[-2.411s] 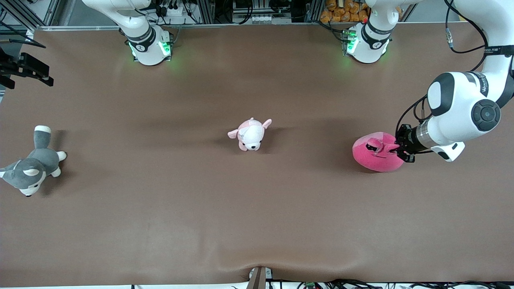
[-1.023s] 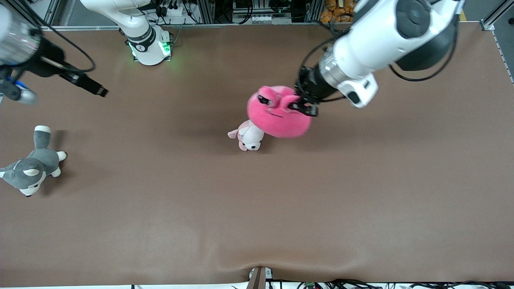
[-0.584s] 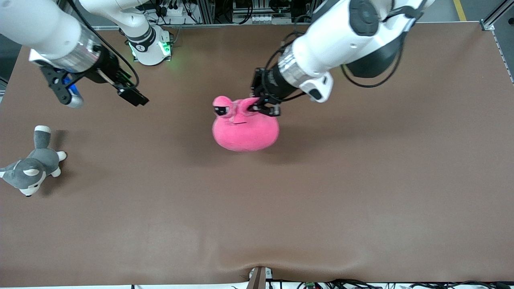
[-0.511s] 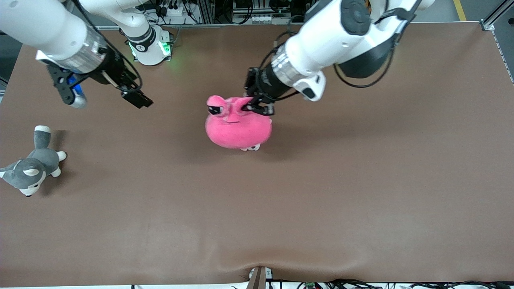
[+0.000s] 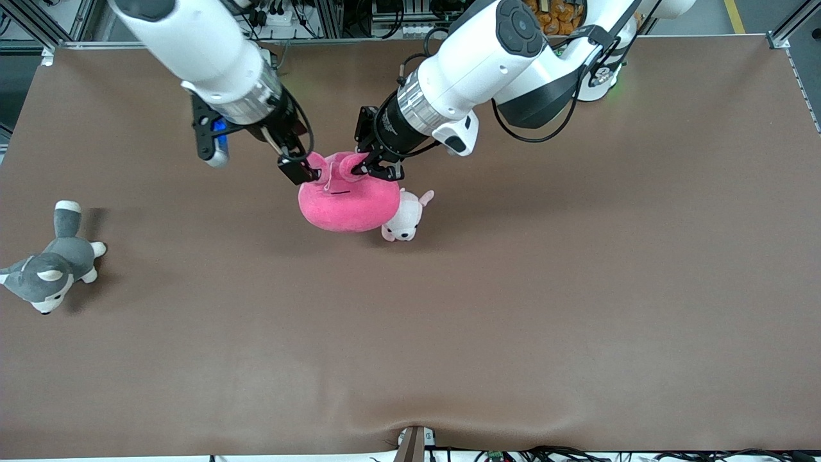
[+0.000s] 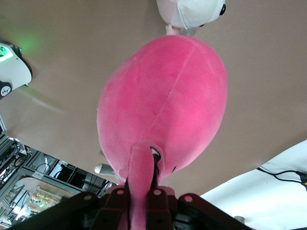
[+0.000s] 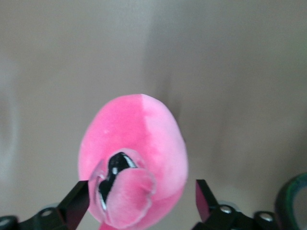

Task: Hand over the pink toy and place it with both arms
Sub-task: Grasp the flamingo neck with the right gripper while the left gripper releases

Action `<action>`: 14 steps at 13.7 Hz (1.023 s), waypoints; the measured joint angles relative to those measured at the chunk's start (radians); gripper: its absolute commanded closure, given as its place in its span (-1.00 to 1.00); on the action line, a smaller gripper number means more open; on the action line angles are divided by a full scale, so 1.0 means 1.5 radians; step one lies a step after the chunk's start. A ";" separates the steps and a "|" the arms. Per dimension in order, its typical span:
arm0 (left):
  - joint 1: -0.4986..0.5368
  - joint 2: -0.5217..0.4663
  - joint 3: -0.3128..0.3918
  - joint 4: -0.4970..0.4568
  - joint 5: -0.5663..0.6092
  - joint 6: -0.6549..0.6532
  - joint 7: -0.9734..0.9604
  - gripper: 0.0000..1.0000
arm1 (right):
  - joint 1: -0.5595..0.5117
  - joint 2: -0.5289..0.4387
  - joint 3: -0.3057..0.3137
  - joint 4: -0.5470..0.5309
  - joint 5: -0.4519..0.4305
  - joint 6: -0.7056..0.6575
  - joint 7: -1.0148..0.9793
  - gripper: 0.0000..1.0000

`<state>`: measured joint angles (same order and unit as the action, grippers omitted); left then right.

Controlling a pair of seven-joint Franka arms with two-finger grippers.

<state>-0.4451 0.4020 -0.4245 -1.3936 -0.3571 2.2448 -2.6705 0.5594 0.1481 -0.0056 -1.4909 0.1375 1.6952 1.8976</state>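
The pink toy (image 5: 343,204) hangs from my left gripper (image 5: 376,169), which is shut on one of its eye stalks, over the middle of the table. In the left wrist view the toy (image 6: 168,100) hangs below the shut gripper (image 6: 141,194). My right gripper (image 5: 306,168) is open at the toy's other eye. In the right wrist view that dark eye (image 7: 115,172) sits between the spread fingers (image 7: 74,203), with a gap on each side, and the gripper (image 7: 139,201) is open around the toy (image 7: 144,129).
A pale pink-and-white puppy plush (image 5: 406,220) lies on the table, partly covered by the pink toy. A grey-and-white husky plush (image 5: 48,269) lies at the right arm's end of the table. The brown table (image 5: 513,308) is bare nearer the front camera.
My left gripper carried the pink toy from its end of the table to over the middle. My right arm swung in and its open gripper has come to the toy's other eye.
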 measured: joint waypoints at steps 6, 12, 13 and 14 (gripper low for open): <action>0.000 0.000 0.001 0.003 0.000 0.000 0.000 1.00 | 0.012 0.003 -0.002 0.002 -0.041 0.011 0.030 1.00; 0.020 -0.001 0.006 0.013 0.000 -0.003 0.000 -1.00 | 0.006 0.003 -0.014 0.011 -0.042 0.011 0.036 1.00; 0.032 -0.003 0.006 0.016 0.000 -0.013 0.000 -1.00 | 0.001 0.003 -0.017 0.011 -0.043 0.010 0.036 1.00; 0.043 -0.006 0.007 0.019 0.001 -0.025 0.002 -1.00 | -0.008 0.003 -0.019 0.012 -0.043 0.008 0.036 1.00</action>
<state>-0.3801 0.3926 -0.4143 -1.3651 -0.3553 2.2074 -2.6681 0.5471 0.1528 -0.0346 -1.4737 0.0730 1.7070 1.9519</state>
